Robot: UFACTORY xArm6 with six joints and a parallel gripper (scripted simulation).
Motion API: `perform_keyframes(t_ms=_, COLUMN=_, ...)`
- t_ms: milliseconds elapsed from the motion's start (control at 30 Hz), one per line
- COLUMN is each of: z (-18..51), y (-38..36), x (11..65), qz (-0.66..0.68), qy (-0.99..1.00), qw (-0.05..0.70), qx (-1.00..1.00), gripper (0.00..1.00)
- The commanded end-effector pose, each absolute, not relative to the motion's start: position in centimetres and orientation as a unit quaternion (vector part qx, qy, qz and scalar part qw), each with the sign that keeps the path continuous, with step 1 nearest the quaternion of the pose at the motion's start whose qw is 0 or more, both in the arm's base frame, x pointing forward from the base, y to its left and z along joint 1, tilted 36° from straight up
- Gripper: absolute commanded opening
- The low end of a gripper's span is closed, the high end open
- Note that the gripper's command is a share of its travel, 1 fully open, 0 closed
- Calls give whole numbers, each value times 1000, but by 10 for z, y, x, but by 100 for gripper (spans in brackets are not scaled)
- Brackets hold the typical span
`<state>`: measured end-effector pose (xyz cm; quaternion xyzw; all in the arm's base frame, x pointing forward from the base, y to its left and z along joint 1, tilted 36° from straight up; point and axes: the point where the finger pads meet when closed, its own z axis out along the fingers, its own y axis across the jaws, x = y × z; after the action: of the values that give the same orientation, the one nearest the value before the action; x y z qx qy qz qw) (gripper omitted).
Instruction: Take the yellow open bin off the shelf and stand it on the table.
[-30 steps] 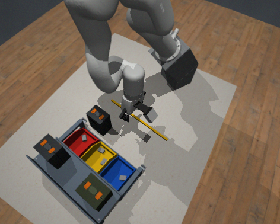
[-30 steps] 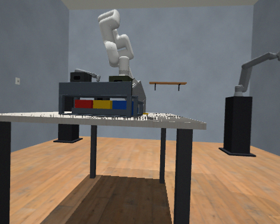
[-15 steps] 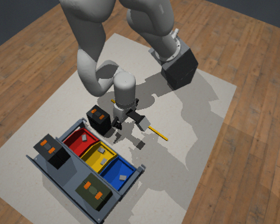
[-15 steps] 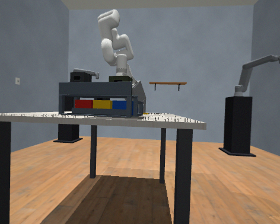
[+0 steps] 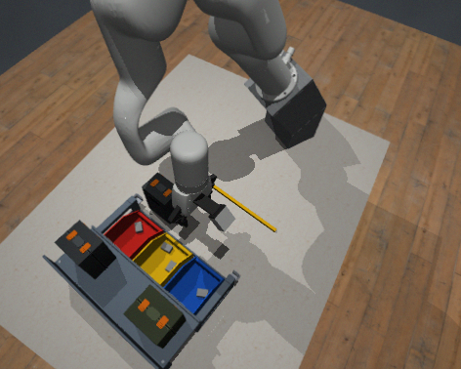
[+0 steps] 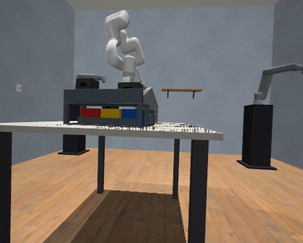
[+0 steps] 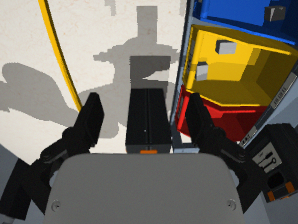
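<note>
The yellow bin [image 5: 152,264] [image 6: 111,113] [image 7: 225,86] sits in the shelf [image 5: 112,294] [image 6: 102,96] between the red bin [image 5: 126,240] [image 6: 90,112] [image 7: 237,119] and the blue bin [image 5: 188,287] [image 6: 129,113] [image 7: 235,11]. Two grey parts lie in the yellow bin, and one part shows in the blue bin. One part shows in the red bin in the top view. My gripper [image 5: 198,201] [image 7: 144,103] is open and empty. It hangs above the table beside the shelf's open front, nearer the red bin's end. It is hidden in the exterior view.
A black case [image 5: 157,197] [image 7: 148,117] stands on the table by the red bin's end, below my fingers. Another black case [image 5: 96,258] and an olive case [image 5: 154,319] stand on the shelf's top. A yellow strip [image 5: 248,210] [image 7: 59,55] lies on the table [image 5: 282,192] before the shelf.
</note>
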<state>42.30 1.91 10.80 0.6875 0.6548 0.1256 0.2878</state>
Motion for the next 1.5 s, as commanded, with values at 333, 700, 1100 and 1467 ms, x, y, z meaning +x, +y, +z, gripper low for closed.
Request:
perform_keyframes(t_ms=333, z=131, y=21, x=461, qz=121, qy=657, qw=285, qx=688, gripper=100)
perform_keyframes(t_ms=700, z=137, y=21, x=470, qz=121, qy=657, qw=285, qx=688, gripper=100)
perform_keyframes(t_ms=1100, z=160, y=22, x=505, qz=121, qy=657, qw=285, qx=688, gripper=100)
perform_keyframes(t_ms=1467, z=156, y=22, x=498, qz=121, qy=657, qw=285, qx=688, gripper=100)
